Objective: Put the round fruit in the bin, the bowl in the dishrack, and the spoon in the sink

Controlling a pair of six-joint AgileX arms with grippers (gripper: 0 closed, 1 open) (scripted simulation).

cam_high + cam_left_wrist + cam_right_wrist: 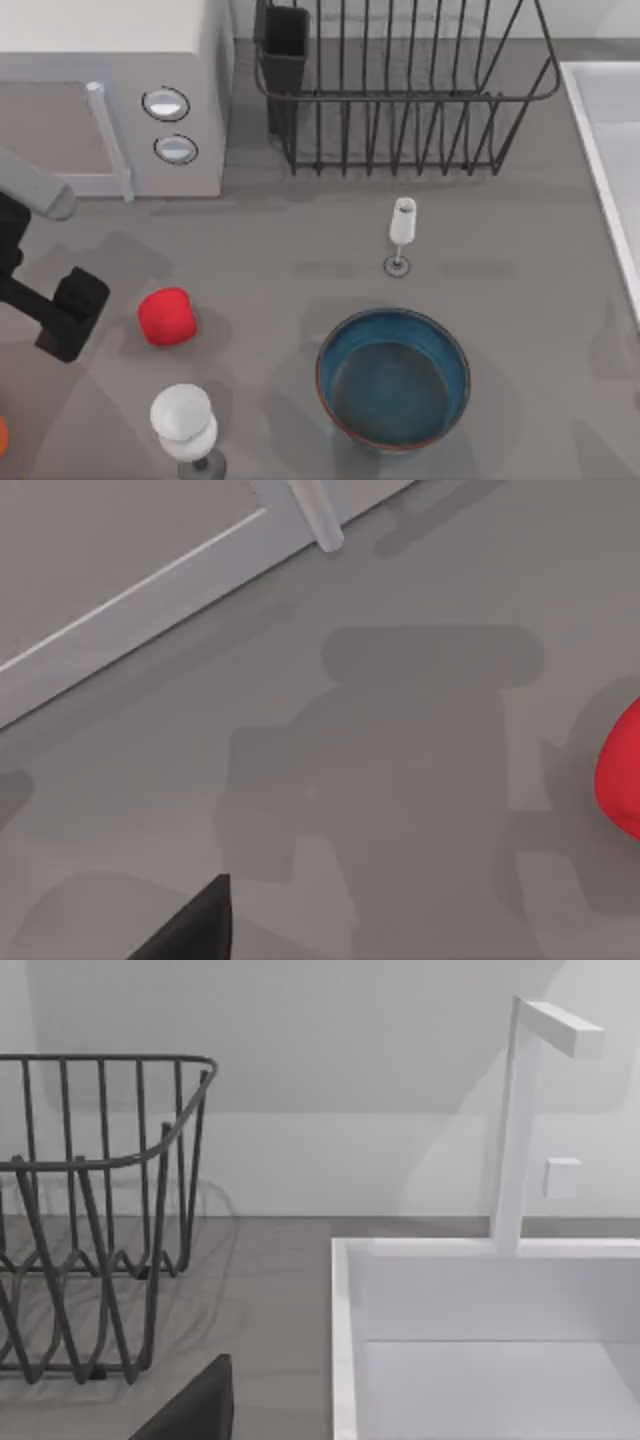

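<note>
The round fruit [166, 317] is a small red ball on the table's left part; its edge [625, 780] also appears in the left wrist view. My left gripper [72, 308] hangs just left of it, apart from it. The blue bowl [393, 378] with its reddish rim stands upright at the front centre. The dark wire dishrack [400, 95] stands at the back, its black cup [285, 40] on the left corner. The pale sink [610, 150] runs along the right edge. My right gripper [195, 1410] faces the sink [480, 1340] and dishrack [100, 1210]. The spoon and the bin are out of view.
A white microwave [110, 90] with two knobs fills the back left. A small stemmed glass [402, 235] stands between dishrack and bowl, and a larger white glass [185, 425] stands in front of the fruit. An orange object [2, 435] is at the left edge. A faucet [520, 1120] rises behind the sink.
</note>
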